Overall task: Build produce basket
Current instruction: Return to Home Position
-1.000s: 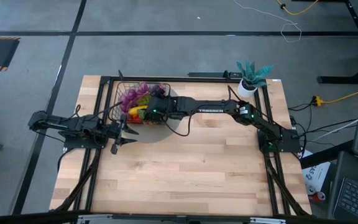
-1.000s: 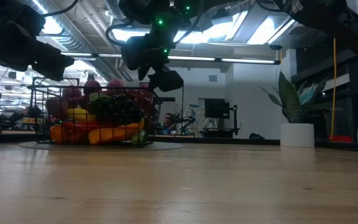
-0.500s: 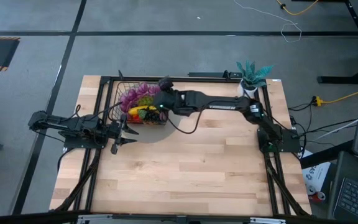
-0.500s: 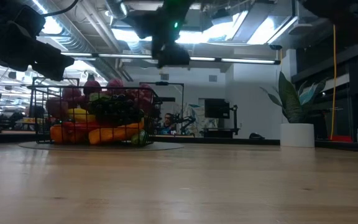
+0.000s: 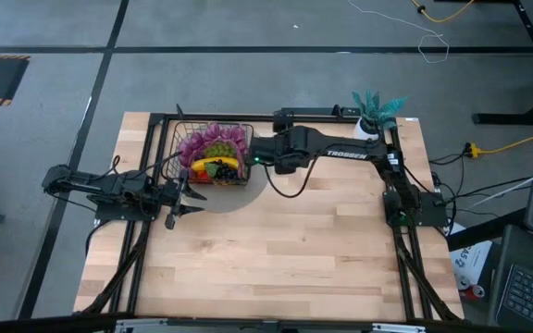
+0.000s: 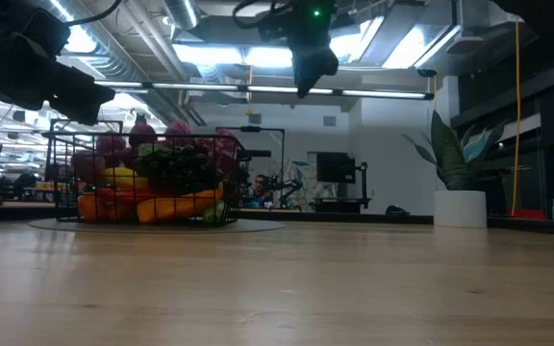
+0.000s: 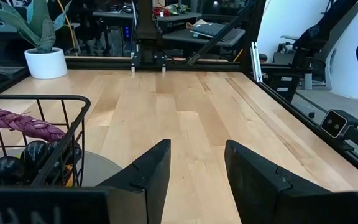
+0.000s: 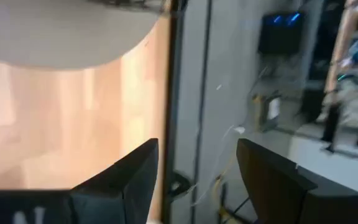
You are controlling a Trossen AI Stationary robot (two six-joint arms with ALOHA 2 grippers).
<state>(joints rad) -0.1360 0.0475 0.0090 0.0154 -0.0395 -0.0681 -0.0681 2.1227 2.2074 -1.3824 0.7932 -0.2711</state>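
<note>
The black wire basket (image 5: 213, 154) stands on a grey round mat (image 5: 248, 191) at the table's far left, heaped with produce: purple string (image 5: 195, 143), green grapes (image 5: 220, 148), a yellow banana (image 5: 202, 165) and dark grapes (image 5: 218, 171). The low view shows the basket (image 6: 142, 183) full to its rim. My right gripper (image 5: 259, 155) hangs open in the air just right of the basket, seen high up in the low view (image 6: 311, 72), and is empty in its wrist view (image 8: 194, 180). My left gripper (image 5: 189, 203) waits open near the basket's near left corner (image 7: 197, 168).
A teal potted plant in a white pot (image 5: 375, 116) stands at the table's far right corner. Black frame rails run along the left (image 5: 146, 231) and right (image 5: 401, 259) sides. Bare wood (image 5: 285, 250) fills the middle and near half of the table.
My right gripper has drawn back from above the basket toward the table's right, rising and turning as it went; it is now beside the basket instead of over it. The dark grapes on top of the produce now show from above. The left arm has kept still.
</note>
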